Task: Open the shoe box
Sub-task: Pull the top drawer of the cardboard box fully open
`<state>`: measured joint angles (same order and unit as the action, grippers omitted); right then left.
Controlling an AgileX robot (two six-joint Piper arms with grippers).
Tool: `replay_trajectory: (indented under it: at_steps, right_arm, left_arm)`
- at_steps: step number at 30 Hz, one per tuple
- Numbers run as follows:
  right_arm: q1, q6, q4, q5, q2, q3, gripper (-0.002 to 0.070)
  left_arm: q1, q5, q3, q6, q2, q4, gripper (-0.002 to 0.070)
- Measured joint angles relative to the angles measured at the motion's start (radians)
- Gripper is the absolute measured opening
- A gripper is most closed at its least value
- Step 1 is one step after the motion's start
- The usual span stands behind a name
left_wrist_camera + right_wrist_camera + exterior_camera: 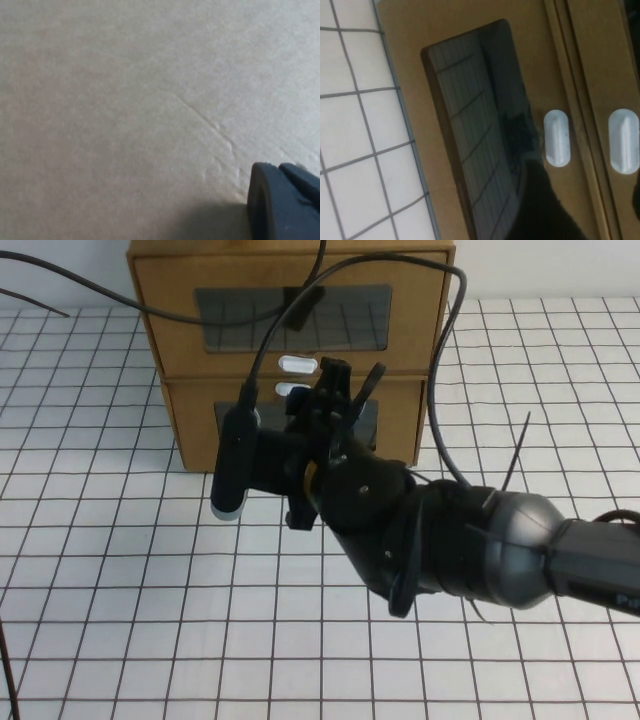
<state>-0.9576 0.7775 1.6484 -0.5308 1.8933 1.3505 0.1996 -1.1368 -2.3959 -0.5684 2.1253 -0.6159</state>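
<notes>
- High view: shoe box (190, 430) sits under a second box (160, 300); right gripper (353, 378) just before its white handle (290, 390), jaws parted, empty (table (100, 590) open either side).
- Left gripper (285, 202) hard against plain cardboard (125, 100); its state cannot be told.

The high view looks down from a raised spot on the robot's side, across the gridded table (120, 620) to the stacked cardboard shoe box (180, 300) at the far side, with the right gripper (352, 380) just before its front. The right wrist view faces that same front from close by, turned sideways, and shares the dark window (480, 130) and white oval handles (556, 137). The left wrist view sits almost against plain cardboard (125, 100), with the left gripper (282, 200) at the frame's edge.
</notes>
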Motion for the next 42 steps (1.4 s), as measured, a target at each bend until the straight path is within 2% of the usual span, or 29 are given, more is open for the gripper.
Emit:
replay_trajectory:
  at_steps: [17,42]
  right_arm:
    - [0.023,-0.037,0.006,-0.062,0.087,0.129,0.0355]
    - [0.074,-0.037,0.008,-0.002,0.144,0.196,0.0355]
  left_arm:
    - [0.002,0.000,0.000,0.000,0.000,0.012,-0.0002]
    - [0.006,0.000,-0.001,0.001,0.000,0.022,-0.0002]
